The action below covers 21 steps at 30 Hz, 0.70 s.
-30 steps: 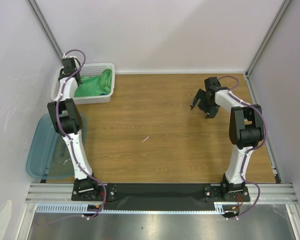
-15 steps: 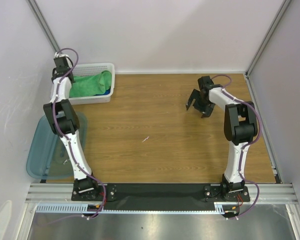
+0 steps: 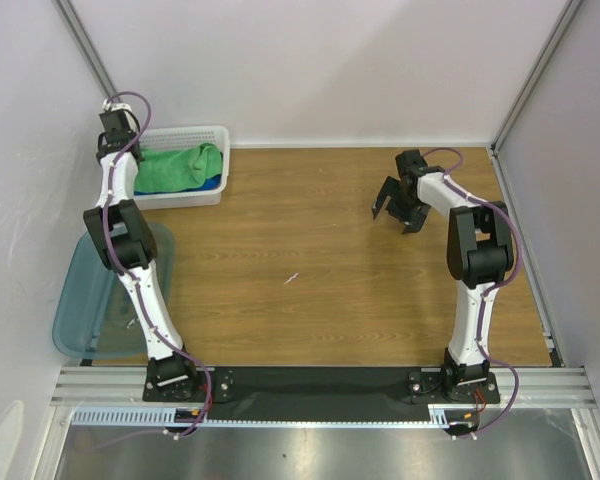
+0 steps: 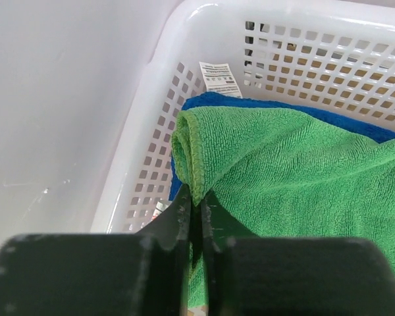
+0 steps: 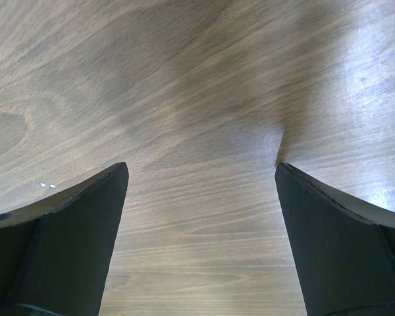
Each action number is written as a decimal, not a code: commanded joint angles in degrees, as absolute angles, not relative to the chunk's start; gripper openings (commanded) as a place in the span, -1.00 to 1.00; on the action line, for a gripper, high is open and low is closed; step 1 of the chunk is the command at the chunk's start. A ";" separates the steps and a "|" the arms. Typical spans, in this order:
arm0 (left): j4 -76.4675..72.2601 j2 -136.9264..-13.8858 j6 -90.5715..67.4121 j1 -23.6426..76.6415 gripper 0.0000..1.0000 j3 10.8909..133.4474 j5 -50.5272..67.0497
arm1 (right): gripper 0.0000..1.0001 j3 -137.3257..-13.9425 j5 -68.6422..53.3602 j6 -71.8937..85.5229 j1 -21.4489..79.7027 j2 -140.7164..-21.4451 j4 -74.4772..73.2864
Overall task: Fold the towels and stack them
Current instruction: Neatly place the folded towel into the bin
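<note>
Basket (image 3: 185, 198) at 10 o'clock, green towel (image 4: 283, 164) heaped over blue towel (image 4: 214, 101) inside — rolled green edge pinched tight in left gripper (image 4: 196, 212). Right gripper (image 3: 398, 208) at 2 o'clock, splayed wide above table (image 3: 310, 250), grasping nothing.
</note>
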<state>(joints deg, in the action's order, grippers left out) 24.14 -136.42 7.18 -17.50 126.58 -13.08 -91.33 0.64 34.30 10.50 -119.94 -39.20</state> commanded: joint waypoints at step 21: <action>29.61 -130.25 -5.17 -6.15 0.95 129.11 -17.06 | 0.99 -93.08 -1.58 31.65 7.22 -115.58 -37.27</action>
